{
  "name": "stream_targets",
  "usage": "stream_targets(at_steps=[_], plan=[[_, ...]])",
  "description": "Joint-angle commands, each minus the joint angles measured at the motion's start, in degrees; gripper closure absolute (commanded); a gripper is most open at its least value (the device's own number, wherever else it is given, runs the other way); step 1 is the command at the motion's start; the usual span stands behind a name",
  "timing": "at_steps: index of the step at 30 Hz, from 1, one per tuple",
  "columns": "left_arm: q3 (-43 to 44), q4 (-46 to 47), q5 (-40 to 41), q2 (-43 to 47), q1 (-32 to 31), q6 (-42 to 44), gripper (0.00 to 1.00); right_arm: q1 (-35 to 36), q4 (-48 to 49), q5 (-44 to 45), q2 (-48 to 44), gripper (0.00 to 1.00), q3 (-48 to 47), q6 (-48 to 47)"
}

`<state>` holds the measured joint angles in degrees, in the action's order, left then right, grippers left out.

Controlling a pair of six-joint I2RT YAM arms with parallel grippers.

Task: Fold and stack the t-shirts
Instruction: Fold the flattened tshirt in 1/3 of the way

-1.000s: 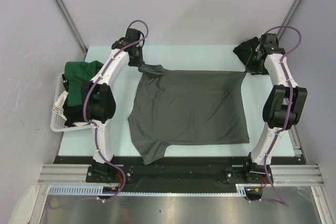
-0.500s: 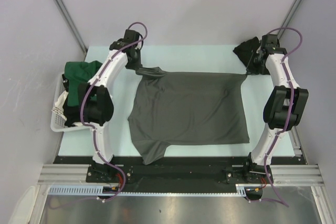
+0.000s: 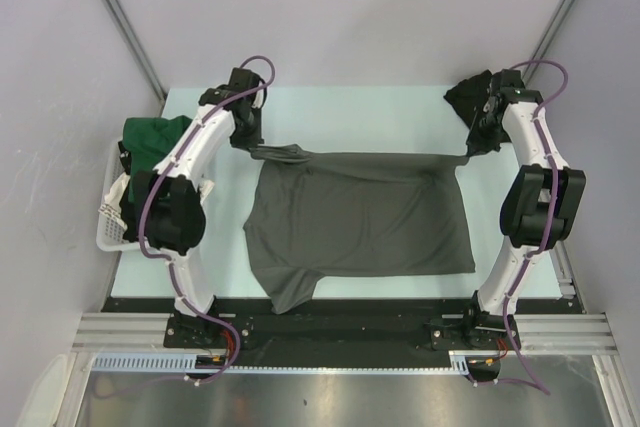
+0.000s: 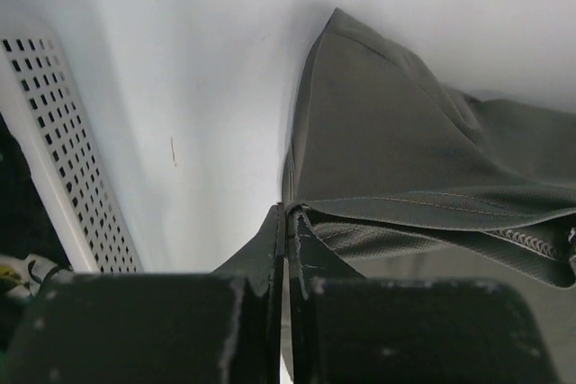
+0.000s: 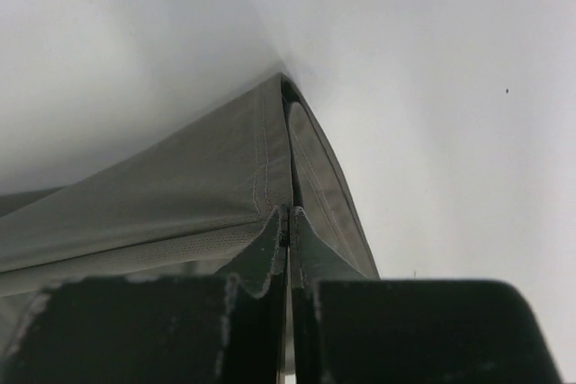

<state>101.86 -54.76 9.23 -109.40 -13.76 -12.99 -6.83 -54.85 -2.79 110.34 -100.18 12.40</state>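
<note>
Basket (image 3: 108, 235): white perforated plastic, at the table's left edge, just beside my left arm. 1 dark green t-shirt (image 3: 150, 137) is heaped in it and spills over the far rim. Darker cloth and something white lie beneath; I cannot identify them.

Charcoal grey t-shirt (image 3: 360, 217): spread mid-table. Its far edge is lifted and stretched between my 2 pincers, and 1 sleeve laps over the near table edge.

Left pincer (image 4: 286, 222): fingers pressed to a hairline slit, clamping the shirt's far-left sleeve hem.
Right pincer (image 5: 288, 222): likewise pressed together, clamping the far-right hem corner.

Black t-shirt (image 3: 465, 97): bunched at the far-right corner, close behind my right wrist; contact cannot be judged.

Room: a strip of bare table (image 3: 380, 112) runs beyond the grey shirt to the back wall. Side walls stand near both arms.
</note>
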Motion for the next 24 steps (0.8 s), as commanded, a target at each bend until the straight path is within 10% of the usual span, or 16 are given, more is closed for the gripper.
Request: stream_targets(at_steps=[1, 24], plan=[[-1.7, -2.4, 0.1, 5.3, 0.2, 2.1, 1.0, 0.6, -3.9, 2.8, -3.6, 1.0, 0.0, 0.4], [-21.1, -1.2, -5.7, 18.0, -1.6, -2.9, 1.0, 1.1, -8.6, 4.2, -5.5, 1.0, 7.3, 3.5]])
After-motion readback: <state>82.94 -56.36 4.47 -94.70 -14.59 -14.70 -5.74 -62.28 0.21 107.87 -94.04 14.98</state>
